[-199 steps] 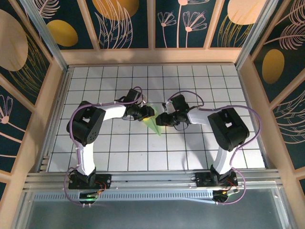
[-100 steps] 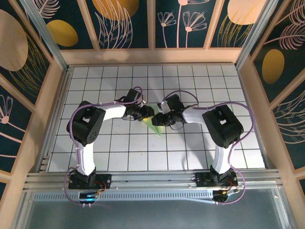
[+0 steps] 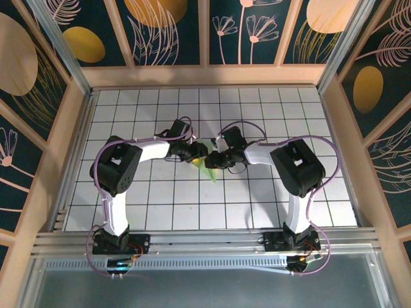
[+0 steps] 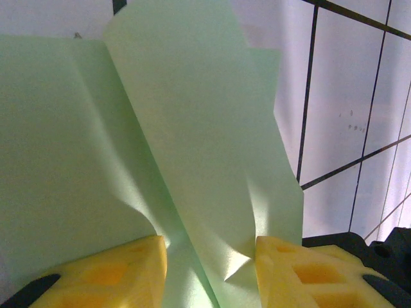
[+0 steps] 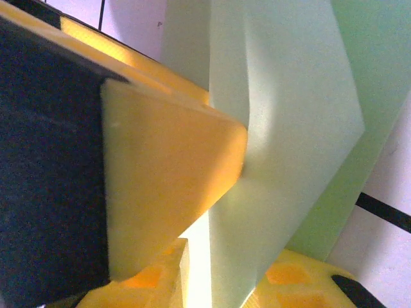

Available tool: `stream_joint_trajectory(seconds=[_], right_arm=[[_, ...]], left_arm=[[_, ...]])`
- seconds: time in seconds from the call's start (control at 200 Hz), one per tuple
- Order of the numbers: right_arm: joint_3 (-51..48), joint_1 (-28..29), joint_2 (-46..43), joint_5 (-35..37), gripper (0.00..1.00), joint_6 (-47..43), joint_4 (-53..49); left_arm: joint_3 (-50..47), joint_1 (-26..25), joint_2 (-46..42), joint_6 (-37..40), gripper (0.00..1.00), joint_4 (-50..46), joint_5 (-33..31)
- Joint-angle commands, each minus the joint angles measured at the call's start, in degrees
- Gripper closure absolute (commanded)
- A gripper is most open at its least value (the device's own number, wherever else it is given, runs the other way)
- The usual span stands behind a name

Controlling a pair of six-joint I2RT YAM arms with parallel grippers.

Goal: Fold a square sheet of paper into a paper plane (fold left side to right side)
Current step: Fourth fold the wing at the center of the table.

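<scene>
The pale-green sheet of paper point(image 3: 210, 171) is folded into a slim pointed dart at the table's middle, its tip pointing toward the near edge. My left gripper point(image 3: 198, 154) holds its far end. In the left wrist view a raised flap of the paper point(image 4: 192, 128) runs between the yellow fingers point(image 4: 109, 276), and it buckles against both of them. My right gripper point(image 3: 212, 160) meets it from the right. Its jaws point(image 5: 231, 256) stand on either side of an upright paper flap point(image 5: 289, 96), with a lit gap beside it. The left gripper's finger point(image 5: 167, 179) presses that flap.
The white grid table point(image 3: 257, 199) is walled by wooden rails point(image 3: 77, 141) on three sides. Both forearms lie low across the middle, and their purple cables point(image 3: 244, 125) loop above them. Open tiles lie toward the near edge and at the back.
My right gripper has slid left up against the left gripper and the paper, and its jaws have narrowed around the flap. The left arm has held still.
</scene>
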Motion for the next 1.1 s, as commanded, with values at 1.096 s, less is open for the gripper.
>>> stream_joint_trajectory(seconds=[1.096], right_arm=[[-2.13,-5.79,-2.12,-6.82,0.66,1.64,5.51]], left_arm=[[-1.14,0.29,3.15,1.69,0.58,-4.60,-5.66]])
